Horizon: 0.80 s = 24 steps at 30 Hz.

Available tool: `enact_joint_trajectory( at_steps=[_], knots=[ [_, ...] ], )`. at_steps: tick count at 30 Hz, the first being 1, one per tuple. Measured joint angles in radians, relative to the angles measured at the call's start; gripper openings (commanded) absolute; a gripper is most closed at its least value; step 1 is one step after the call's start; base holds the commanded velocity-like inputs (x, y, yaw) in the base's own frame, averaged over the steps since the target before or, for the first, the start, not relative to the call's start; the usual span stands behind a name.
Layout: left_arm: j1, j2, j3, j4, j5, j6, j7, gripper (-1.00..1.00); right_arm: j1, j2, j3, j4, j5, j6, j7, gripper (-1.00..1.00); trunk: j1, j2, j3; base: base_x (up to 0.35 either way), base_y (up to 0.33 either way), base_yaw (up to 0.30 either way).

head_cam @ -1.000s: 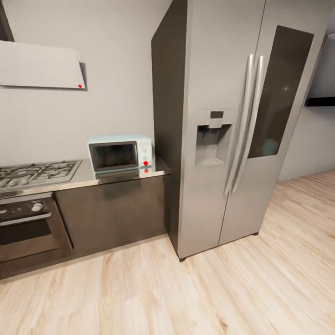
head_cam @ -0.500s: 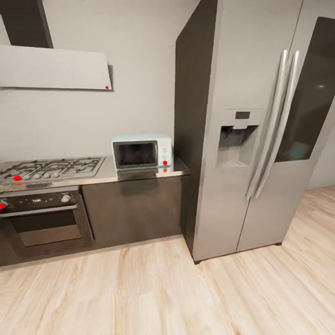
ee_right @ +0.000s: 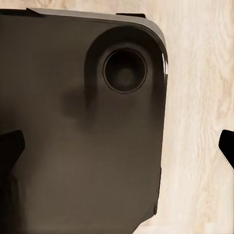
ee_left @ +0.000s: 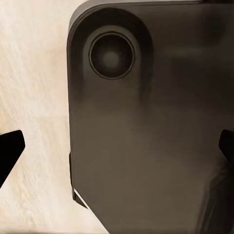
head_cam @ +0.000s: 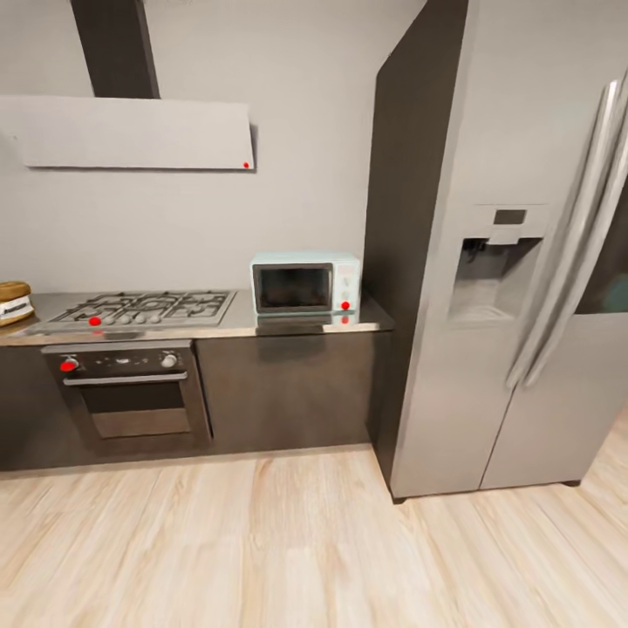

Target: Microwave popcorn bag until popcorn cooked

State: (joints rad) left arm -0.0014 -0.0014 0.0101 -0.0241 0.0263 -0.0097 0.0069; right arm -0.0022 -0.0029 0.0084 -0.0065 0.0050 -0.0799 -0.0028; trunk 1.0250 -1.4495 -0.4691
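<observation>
The pale mint-blue microwave (head_cam: 305,284) stands with its door shut at the right end of the grey countertop (head_cam: 237,324), against the fridge side. At the far left edge of the head view a squat tan-brown popcorn bag (head_cam: 13,302) with a white label sits on the countertop, partly cut off. The popcorn itself is out of sight. My left gripper (ee_left: 117,150) hangs open over the robot's dark base and the floor, with one black fingertip at each side of the left wrist view. My right gripper (ee_right: 117,146) is open in the same way, holding nothing.
A grey gas hob (head_cam: 144,308) lies between bag and microwave, above a black built-in oven (head_cam: 131,394). A range hood (head_cam: 131,133) hangs on the wall. A tall steel fridge (head_cam: 506,262) stands at the right. Pale wood floor (head_cam: 305,541) stretches before the cabinets.
The camera has turned left, so the whole picture has slid right. The popcorn bag has come into view, and the fridge now runs off the right edge.
</observation>
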Motion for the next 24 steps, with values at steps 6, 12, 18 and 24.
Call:
enact_joint_trajectory(
  at_steps=[6, 12, 18, 24],
  knots=[
    [0.0, 0.0, -0.001, 0.001, 0.0, 0.008, -0.001, 1.0, 0.0, -0.002, 0.0, 0.0, -0.001, -0.001, 0.0, 1.0, -0.001, 0.0, 0.0, 0.209, 0.0, 0.115],
    [0.0, 0.003, -0.001, 0.0, 0.0, 0.011, -0.001, 1.0, 0.0, -0.002, -0.001, 0.0, -0.001, -0.001, 0.0, 1.0, -0.001, 0.0, 0.0, 0.311, 0.0, 0.004],
    [0.0, 0.003, -0.002, 0.0, 0.0, 0.011, -0.001, 1.0, 0.0, -0.002, -0.001, 0.0, -0.001, 0.003, 0.001, 1.0, -0.001, 0.0, 0.0, 0.315, 0.0, 0.0],
    [0.0, 0.003, -0.002, 0.0, 0.0, 0.011, -0.001, 1.0, 0.0, -0.002, -0.001, 0.0, -0.001, 0.003, 0.001, 1.0, -0.001, 0.0, 0.0, 0.315, 0.0, 0.0]
  ],
)
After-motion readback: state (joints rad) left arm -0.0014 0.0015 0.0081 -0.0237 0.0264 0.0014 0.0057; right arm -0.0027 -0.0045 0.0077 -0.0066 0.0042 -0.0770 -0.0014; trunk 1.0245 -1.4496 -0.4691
